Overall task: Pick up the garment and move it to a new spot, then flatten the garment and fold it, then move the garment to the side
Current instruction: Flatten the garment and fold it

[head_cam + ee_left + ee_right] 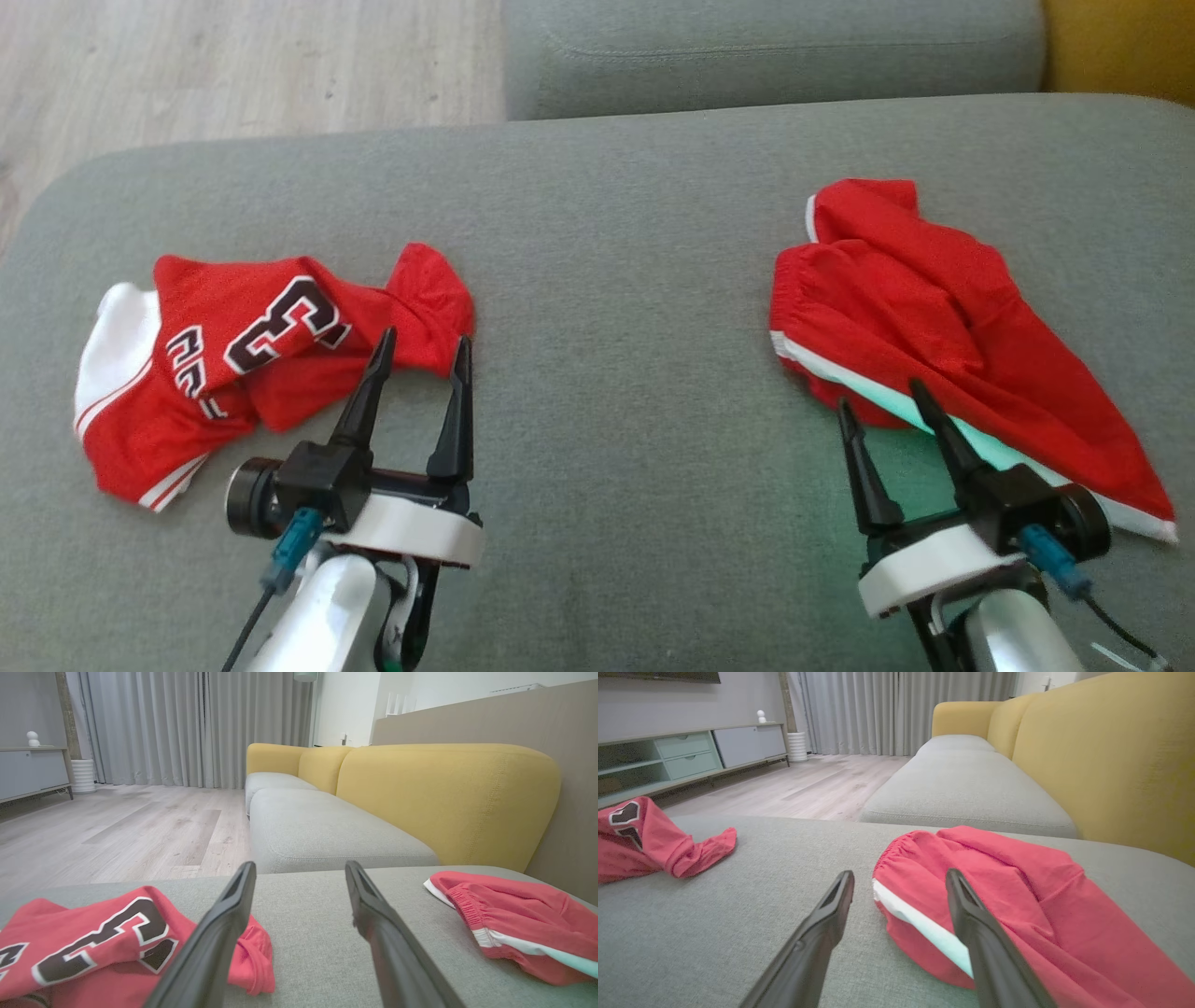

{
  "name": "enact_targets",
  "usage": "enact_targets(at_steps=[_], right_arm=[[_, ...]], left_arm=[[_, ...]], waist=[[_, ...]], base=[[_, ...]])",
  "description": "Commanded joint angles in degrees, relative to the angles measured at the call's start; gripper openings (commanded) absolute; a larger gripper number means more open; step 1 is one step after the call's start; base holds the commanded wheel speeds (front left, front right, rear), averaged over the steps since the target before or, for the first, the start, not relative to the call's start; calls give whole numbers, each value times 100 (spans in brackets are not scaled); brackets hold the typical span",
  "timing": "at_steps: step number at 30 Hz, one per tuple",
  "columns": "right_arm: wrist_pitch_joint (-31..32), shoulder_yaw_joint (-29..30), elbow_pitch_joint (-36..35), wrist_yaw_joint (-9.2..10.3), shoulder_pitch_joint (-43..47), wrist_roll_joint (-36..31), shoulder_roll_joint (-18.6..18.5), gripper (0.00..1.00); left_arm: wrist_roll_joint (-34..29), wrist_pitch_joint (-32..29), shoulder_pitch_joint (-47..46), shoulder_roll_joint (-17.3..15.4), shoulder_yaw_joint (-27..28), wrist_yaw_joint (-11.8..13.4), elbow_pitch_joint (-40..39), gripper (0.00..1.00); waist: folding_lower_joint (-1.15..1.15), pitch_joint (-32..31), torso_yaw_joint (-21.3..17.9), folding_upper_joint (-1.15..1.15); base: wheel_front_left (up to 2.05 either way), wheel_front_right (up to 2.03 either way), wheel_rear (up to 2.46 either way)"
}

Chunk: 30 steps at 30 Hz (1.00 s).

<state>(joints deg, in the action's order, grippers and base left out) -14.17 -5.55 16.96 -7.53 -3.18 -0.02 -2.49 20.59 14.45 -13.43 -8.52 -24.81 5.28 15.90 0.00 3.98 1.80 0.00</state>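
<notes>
Two red garments lie crumpled on the grey sofa seat (607,215). At the left is a jersey (271,355) with black-and-white lettering, also in the left wrist view (93,938) and the right wrist view (640,840). At the right are shorts (934,299) with white trim and an elastic waistband (1017,891) (523,914). My left gripper (426,338) (300,864) stands open at the jersey's near right edge, holding nothing. My right gripper (879,393) (900,872) is open at the shorts' near left edge, its right finger over the white stripe, with nothing gripped.
A second grey seat cushion (775,47) lies beyond the one I work on, with the yellow backrest (444,793) along the right. Wooden floor (233,65) is beyond the seat's far left edge. Bare grey fabric separates the two garments.
</notes>
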Motion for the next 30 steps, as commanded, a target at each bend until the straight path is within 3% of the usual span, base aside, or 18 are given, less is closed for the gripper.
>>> enact_targets(at_steps=[1, 9, 17, 21, 22, 23, 24, 30], right_arm=[[-70, -209, -117, 4, -218, -75, -39, 100], [155, -210, 517, 4, -846, -649, -39, 100], [464, 314, 1529, 4, -1570, -1291, -39, 100], [397, 479, 2007, 4, -1855, -1312, -39, 100], [365, 477, 2124, 4, -1916, -1239, -39, 95], [321, 439, 2229, 4, -1971, -1137, -39, 31], [269, 378, 2312, 4, -2019, -1036, -39, 0], [7, -219, 2521, 4, -2142, -271, -39, 0]], left_arm=[[-52, 54, -132, -14, 187, -18, -168, 100], [-73, 54, -210, 50, 153, -67, -157, 100], [-121, 55, -321, 165, 80, -139, -101, 100], [-143, 55, -346, 195, 89, -163, -78, 100], [-149, 55, -350, 202, 94, -171, -71, 100], [-155, 55, -352, 210, 99, -178, -64, 100], [-162, 55, -354, 217, 104, -182, -57, 100], [-196, 55, -331, 247, 133, -201, 0, 100]], waist=[[0, 31, 87, 0], [0, 263, 410, 0], [0, 509, 735, 0], [0, 567, 810, 0], [0, 576, 821, 0], [0, 581, 826, 0], [0, 582, 826, 0], [0, 535, 727, 0]], base=[[0, 0, 0], [0, 0, 0], [0, 0, 0], [0, 0, 0], [0, 0, 0], [0, 0, 0], [0, 0, 0], [0, 0, 0]])
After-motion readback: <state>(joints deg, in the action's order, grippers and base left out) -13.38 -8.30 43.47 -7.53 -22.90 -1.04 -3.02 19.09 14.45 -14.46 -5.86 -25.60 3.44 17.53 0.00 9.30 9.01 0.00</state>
